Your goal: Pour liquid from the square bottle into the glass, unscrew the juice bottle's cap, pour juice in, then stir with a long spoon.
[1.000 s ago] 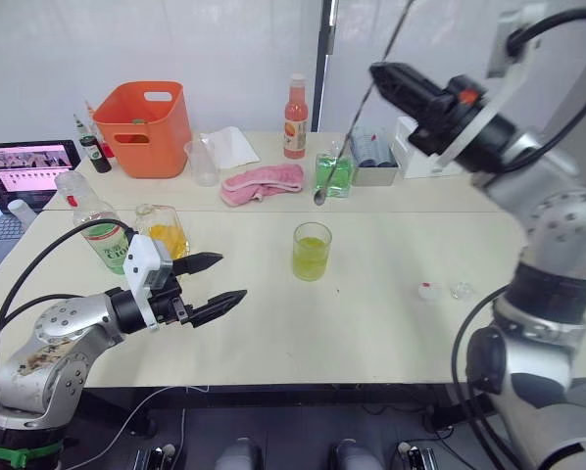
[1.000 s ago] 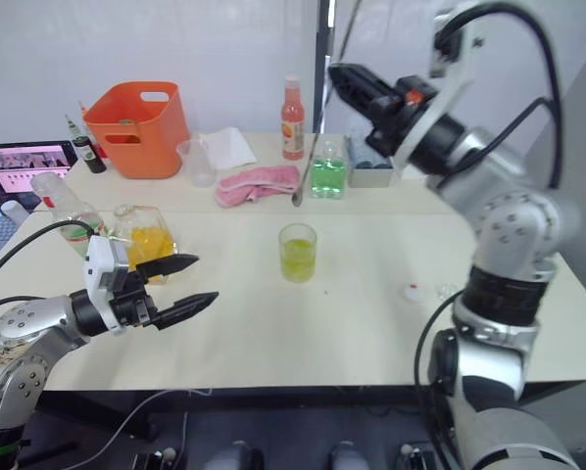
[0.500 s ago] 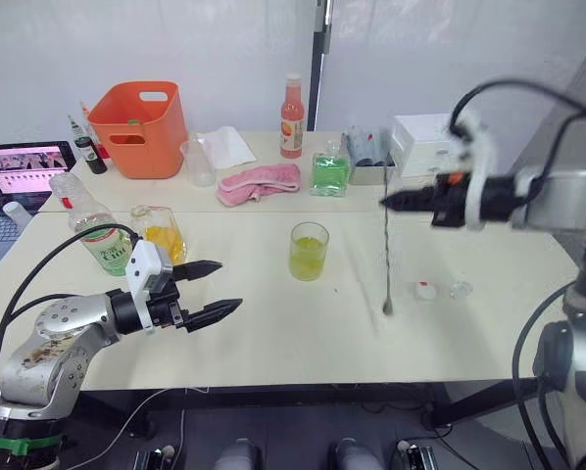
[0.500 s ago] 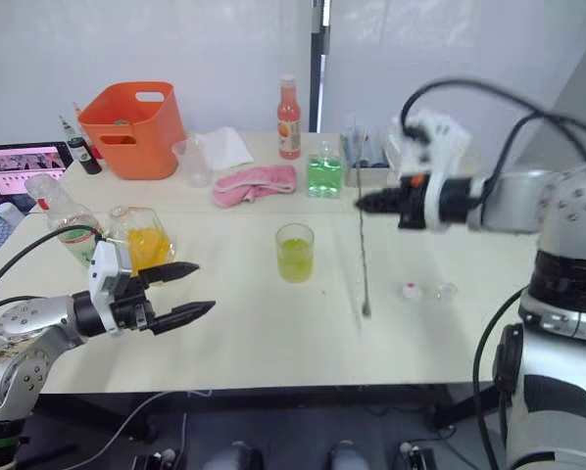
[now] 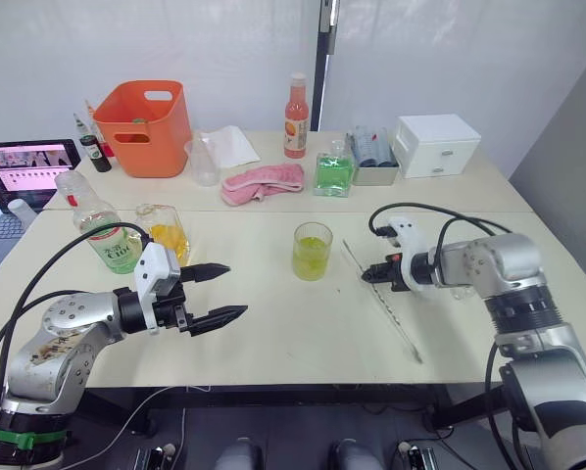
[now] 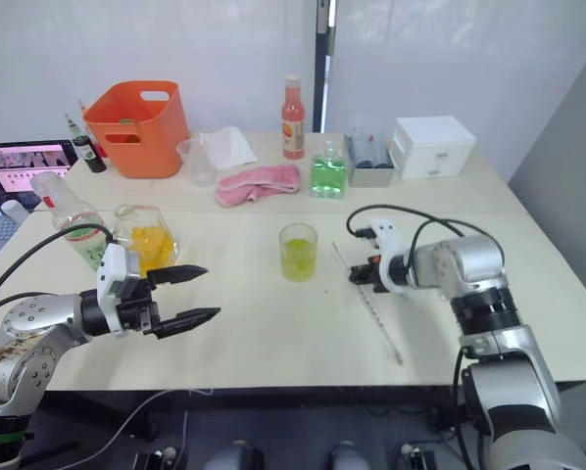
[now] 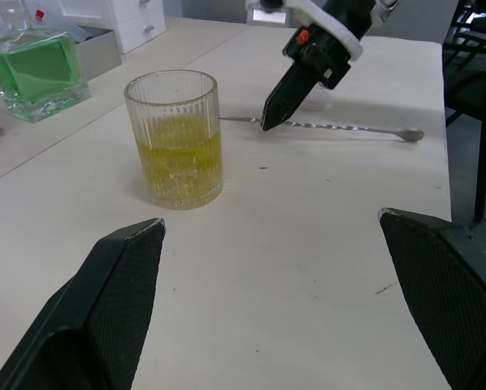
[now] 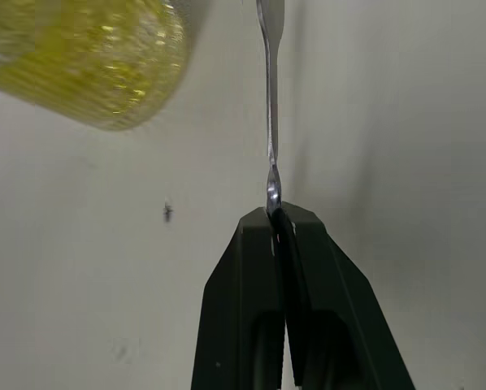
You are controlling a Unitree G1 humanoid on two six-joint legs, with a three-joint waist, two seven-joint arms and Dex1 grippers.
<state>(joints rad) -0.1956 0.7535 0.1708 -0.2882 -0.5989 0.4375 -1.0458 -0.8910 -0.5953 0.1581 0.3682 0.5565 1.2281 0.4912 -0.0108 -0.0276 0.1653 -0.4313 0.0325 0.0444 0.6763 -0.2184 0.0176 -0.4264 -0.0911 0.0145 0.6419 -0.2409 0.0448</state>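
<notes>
The right gripper (image 5: 366,277) is low over the pale table (image 5: 273,333), its two black fingers pressed together on the stem of the very long thin silver metal bar spoon (image 5: 379,300); the right wrist view shows the fingertips (image 8: 277,223) pinching the metal with no gap between them. The spoon lies flat on the table, one end reaching past the gripper towards the back of the table, the rest running from the gripper towards the near table edge. Just beside the right gripper, on its inner side and apart from it, stands the ribbed clear drinking tumbler (image 5: 312,252), upright and partly filled with yellow-green liquid (image 7: 180,165); the spoon's far end lies near the tumbler without touching it. The left gripper (image 5: 218,294) hovers above the table well apart from the tumbler, its fingers spread wide with nothing between them, pointing towards the glass. Just behind the left gripper stands the small squat square clear glass bottle (image 5: 163,231) with yellow-orange contents, and beside that, farther to the outer side, the slim clear plastic bottle with a green and white label (image 5: 97,230). Well beyond both grippers, at the back of the table, are an orange plastic bin (image 5: 143,127), a pink cloth (image 5: 264,183), a square glass bottle with green contents (image 5: 333,168), a tall orange-red bottle with a white cap (image 5: 295,103) and a small white drawer box (image 5: 437,145)
</notes>
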